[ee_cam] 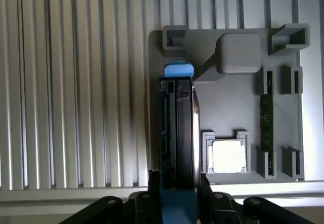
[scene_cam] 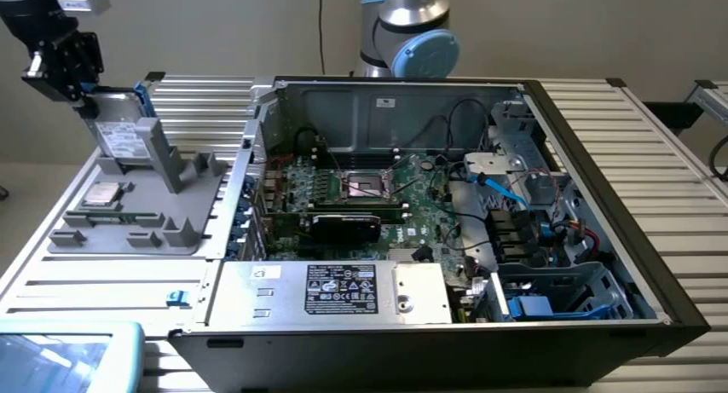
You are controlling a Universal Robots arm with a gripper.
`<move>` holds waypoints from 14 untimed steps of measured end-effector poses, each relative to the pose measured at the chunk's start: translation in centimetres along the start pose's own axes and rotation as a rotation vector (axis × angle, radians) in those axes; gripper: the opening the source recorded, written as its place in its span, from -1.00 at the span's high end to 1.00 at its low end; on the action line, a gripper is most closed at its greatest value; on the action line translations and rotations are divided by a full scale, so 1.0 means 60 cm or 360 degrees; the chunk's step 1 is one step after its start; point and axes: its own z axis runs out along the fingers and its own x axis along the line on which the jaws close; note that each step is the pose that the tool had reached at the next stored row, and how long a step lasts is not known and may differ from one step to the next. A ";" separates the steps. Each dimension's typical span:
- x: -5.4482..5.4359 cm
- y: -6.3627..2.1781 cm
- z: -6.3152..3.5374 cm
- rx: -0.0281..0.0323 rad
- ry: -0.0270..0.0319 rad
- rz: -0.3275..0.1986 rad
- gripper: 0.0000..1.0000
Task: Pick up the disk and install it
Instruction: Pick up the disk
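The black end effector [scene_cam: 82,95] [ee_cam: 176,186] is closed on both faces of the disk [scene_cam: 118,135] [ee_cam: 177,127], a flat silver-grey metal hard drive with blue plastic rails. The disk stands on edge against the upright post of a grey plastic fixture tray [scene_cam: 148,218] [ee_cam: 228,107]. A small square silver chip [scene_cam: 102,194] [ee_cam: 228,155] lies in the tray nearby. To the exterior view's right, an open black computer case [scene_cam: 398,103] sits on the ribbed metal table [scene_cam: 666,163].

A plain beige wall [scene_cam: 205,26] stands behind the claw [scene_cam: 82,93], and a thin black cable [scene_cam: 322,26] hangs down it. Beneath the claw spreads the surface [scene_cam: 671,180] of ribbed aluminium slats, bright with glare. Beside the claw, past the surface's edge, lies pale floor [scene_cam: 26,210].
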 end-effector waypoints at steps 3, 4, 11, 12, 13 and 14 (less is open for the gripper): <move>0.000 0.000 -0.010 0.00000 0.00000 0.0000 0.25; 0.000 0.000 -0.013 0.00000 -0.00001 0.0000 0.25; 0.000 0.001 -0.043 0.00000 0.00000 0.0000 0.25; 0.000 0.001 -0.048 0.00000 0.00000 0.0000 0.25; 0.000 0.001 -0.053 0.00000 0.00000 0.0000 0.25; 0.000 0.002 -0.060 0.00002 -0.00001 0.0000 0.25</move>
